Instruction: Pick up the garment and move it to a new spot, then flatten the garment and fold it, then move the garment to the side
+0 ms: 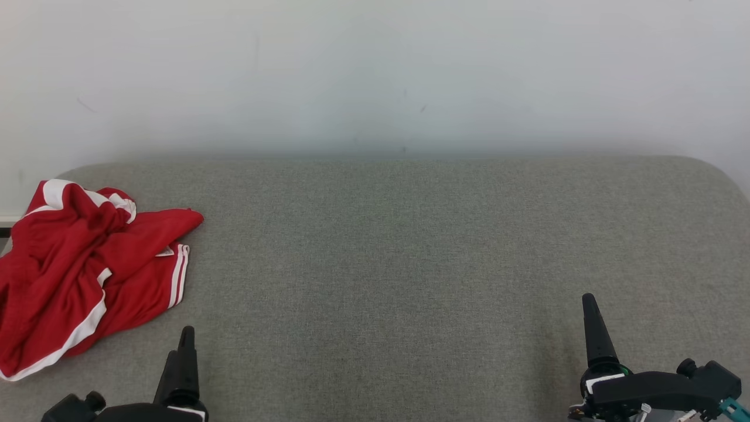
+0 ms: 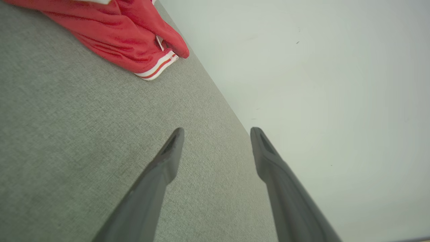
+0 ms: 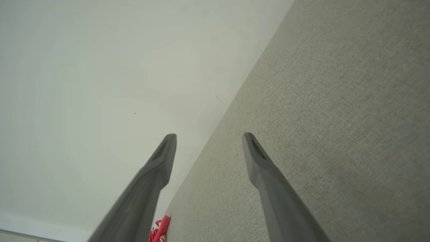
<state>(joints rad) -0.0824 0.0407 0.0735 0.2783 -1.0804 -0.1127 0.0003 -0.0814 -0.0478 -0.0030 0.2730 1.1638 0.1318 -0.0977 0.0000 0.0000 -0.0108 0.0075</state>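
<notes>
Far left on the grey fabric worktop, the red white-striped garment lies crumpled at the edge, untouched. Near it the left end effector hangs wide open and empty, probably poised for the first pickup. Well apart at right, the right end effector is likewise open, holding nothing.

Light was bright, soft and even — shadows lay faint on the grey surface. The wall looked washed out; wrist views stretched toward their edges.
</notes>
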